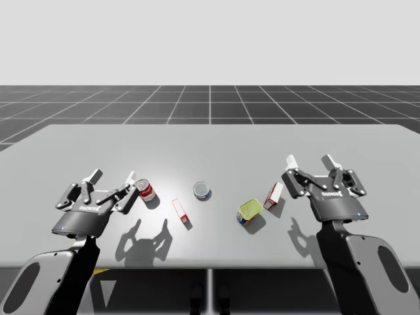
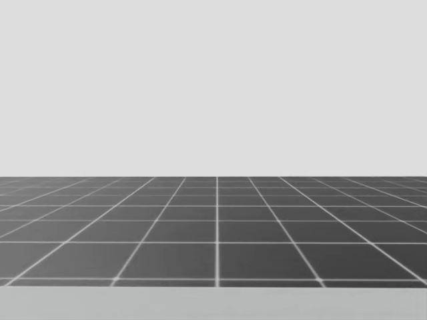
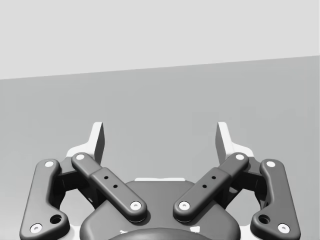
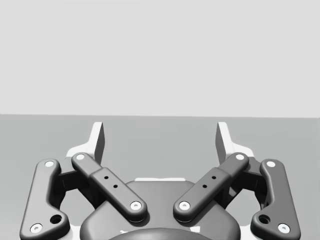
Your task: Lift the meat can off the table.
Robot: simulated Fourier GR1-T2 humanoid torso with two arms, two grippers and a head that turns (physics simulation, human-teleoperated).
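Both pincers are spread wide and empty, left pincer [image 1: 114, 176] next to the round red can [image 1: 146, 191], right pincer [image 1: 310, 159] near the red-white box [image 1: 274, 195], and the squarish yellow-topped meat can [image 1: 249, 211] sits on the desk [image 1: 210, 151] just beside that box.

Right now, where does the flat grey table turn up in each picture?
High view: the flat grey table spans the middle.
Head view: probably the pale band along the bottom edge.
Left wrist view: table ahead of my left gripper.
Right wrist view: table ahead of my right gripper.
Shared landmark: its straight far edge.
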